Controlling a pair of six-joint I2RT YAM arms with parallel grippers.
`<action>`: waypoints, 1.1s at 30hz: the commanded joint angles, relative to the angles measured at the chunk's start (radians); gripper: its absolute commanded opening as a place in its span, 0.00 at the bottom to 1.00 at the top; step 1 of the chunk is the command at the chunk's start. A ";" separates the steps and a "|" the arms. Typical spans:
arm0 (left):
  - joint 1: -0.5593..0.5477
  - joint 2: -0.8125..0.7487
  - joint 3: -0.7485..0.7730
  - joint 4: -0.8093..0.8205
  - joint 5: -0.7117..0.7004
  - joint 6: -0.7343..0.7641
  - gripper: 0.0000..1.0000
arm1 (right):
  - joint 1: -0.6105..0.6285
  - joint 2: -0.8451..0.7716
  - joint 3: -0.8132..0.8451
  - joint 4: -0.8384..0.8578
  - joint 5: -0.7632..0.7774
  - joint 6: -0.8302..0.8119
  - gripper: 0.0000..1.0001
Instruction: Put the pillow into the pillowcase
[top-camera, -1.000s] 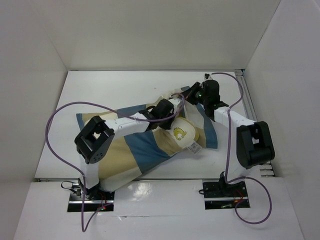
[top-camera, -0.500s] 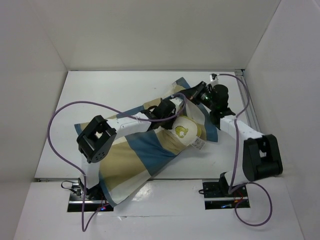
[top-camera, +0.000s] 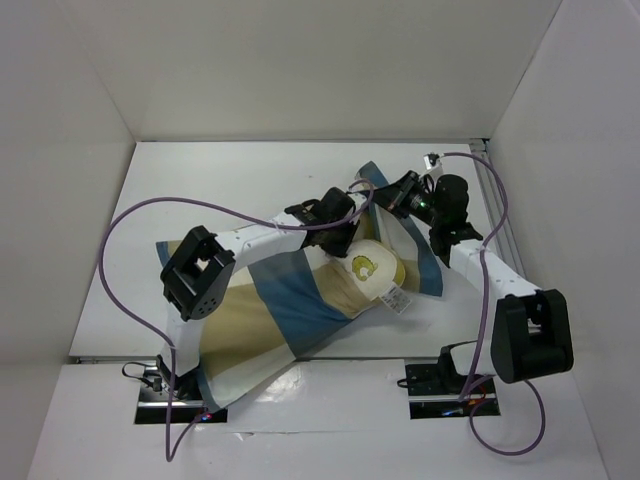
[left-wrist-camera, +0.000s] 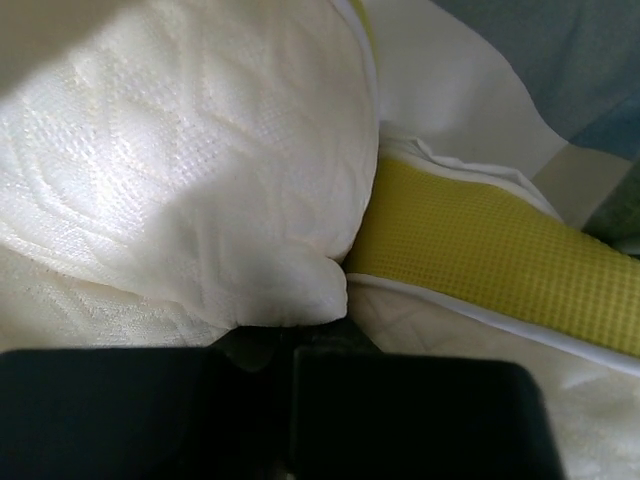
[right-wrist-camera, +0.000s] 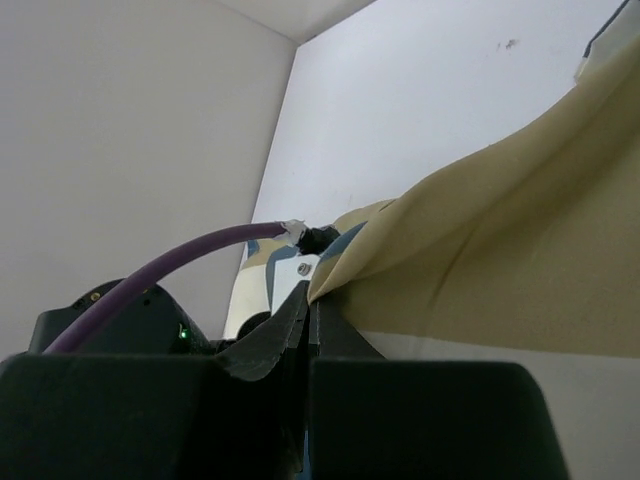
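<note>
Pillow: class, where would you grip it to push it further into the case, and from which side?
Likely its bare corner by the emblem, from the right: only that end of the pillow sticks out of the pillowcase.

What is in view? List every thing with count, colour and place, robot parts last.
pillow: one, cream with a yellow emblem and a white tag, mid-table, one end sticking out of the case mouth
pillowcase: one, blue, tan and cream checks, spread from the near left edge to the table's middle
table: one, white, under everything
walls: three, white, behind and on both sides
cables: two, purple, one looping along each arm
left arm: one, white and black, reaching across the case
right arm: one, white and black, on the right side
left tool: one, black, shut on the pillow
right tool: one, black, shut on the pillowcase edge
</note>
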 joint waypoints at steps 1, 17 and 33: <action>-0.007 0.004 0.003 -0.258 0.044 0.039 0.00 | 0.009 0.012 0.037 0.019 -0.125 -0.025 0.00; -0.018 -0.109 -0.132 -0.217 0.071 0.071 0.00 | 0.013 0.065 0.064 -0.204 -0.185 -0.191 0.00; -0.081 -0.316 -0.396 -0.077 0.090 0.068 0.00 | -0.073 0.052 0.109 -0.118 -0.285 -0.142 0.00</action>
